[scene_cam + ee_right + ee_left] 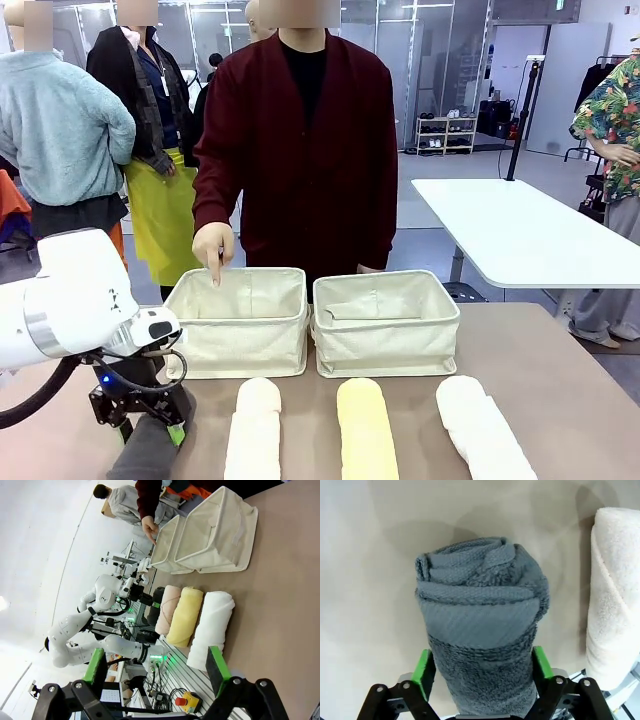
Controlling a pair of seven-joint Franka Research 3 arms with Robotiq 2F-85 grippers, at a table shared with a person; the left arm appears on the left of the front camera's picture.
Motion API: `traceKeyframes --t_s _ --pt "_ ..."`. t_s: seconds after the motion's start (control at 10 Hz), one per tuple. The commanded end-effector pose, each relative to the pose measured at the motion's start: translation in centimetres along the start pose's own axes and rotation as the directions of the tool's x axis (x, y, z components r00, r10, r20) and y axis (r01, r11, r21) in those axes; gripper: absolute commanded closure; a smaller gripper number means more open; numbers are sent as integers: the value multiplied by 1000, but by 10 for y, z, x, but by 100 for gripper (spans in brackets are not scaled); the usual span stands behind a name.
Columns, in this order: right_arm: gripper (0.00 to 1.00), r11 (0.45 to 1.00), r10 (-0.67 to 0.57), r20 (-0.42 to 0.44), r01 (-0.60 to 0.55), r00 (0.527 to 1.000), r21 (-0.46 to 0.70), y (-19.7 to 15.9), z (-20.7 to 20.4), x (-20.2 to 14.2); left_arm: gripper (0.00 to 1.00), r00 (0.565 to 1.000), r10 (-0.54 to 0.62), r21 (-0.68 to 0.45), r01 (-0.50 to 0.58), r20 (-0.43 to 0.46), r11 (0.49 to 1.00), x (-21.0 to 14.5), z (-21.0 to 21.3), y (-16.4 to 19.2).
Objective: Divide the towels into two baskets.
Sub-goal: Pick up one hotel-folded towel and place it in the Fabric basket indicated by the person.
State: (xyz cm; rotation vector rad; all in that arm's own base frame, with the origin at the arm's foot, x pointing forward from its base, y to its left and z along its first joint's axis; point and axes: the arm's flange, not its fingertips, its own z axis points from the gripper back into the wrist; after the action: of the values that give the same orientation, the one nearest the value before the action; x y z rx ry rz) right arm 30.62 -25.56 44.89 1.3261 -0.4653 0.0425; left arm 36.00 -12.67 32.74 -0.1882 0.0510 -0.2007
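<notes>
the left gripper (482, 667) straddles the dark grey towel (480, 605) on the table (370, 580), green pads (424, 672) pressing its two sides.

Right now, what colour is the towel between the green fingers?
The towel is dark grey; the left wrist view shows it best.

No legible text, label, brand, number or sign can be made out in any view.
</notes>
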Motion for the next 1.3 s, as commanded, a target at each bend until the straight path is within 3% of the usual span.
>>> traceKeyframes --t_s 0.0,0.2,0.3,0.6,0.9,1.1,1.2 --pt "0 1000 13 6 -13 1000 12 3 1 -1 33 999 -1 8 0 50 1000 -60 -31 14" --pt "0 1000 13 6 -13 1000 12 3 1 -1 92 998 -10 6 10 55 1000 -62 -35 14" --pt "0 1000 13 6 -13 1000 12 3 1 -1 100 997 -14 15 13 72 1000 -61 -37 15" --pt "0 1000 13 6 -13 1000 12 3 1 -1 100 997 -36 12 35 74 999 -67 -23 10" --pt "0 1000 13 6 -13 1000 12 3 1 -1 99 969 -242 6 242 54 970 -83 50 -11" --pt "0 1000 13 6 -13 1000 12 3 1 -1 99 898 -438 25 438 43 899 -67 93 -13" --pt "0 1000 13 6 -13 1000 12 3 1 -1 99 838 -545 80 543 2 836 -58 103 -9"
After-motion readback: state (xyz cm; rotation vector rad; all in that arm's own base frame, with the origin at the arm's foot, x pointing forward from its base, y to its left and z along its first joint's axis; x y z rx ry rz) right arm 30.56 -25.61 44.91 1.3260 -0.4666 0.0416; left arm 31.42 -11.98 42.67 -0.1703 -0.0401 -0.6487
